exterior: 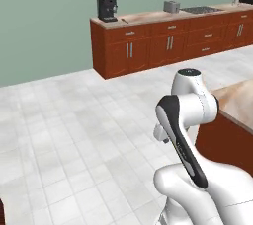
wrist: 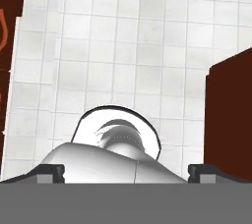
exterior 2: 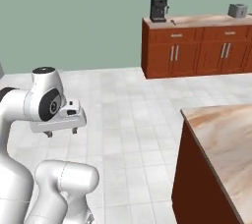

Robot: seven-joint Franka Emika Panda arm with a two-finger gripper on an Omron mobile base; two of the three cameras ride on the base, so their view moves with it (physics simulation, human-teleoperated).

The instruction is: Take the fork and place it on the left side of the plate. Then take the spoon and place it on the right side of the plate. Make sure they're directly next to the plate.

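The fork, the spoon and the plate are out of view. My gripper (exterior 2: 61, 132) hangs from the folded arm over the tiled floor, pointing down, left of a marble-topped island counter (exterior 2: 224, 134). In the hand view the gripper (wrist: 126, 173) is open, its two dark fingertips (wrist: 49, 173) far apart with nothing between them, and the floor lies below.
The island's brown side (wrist: 229, 115) stands close on the right of the hand; its top corner (exterior: 239, 98) is beside the arm. Across the open tiled floor (exterior: 74, 130) runs a back counter (exterior: 148, 19) with a coffee machine (exterior: 106, 8) and toaster (exterior: 171, 6).
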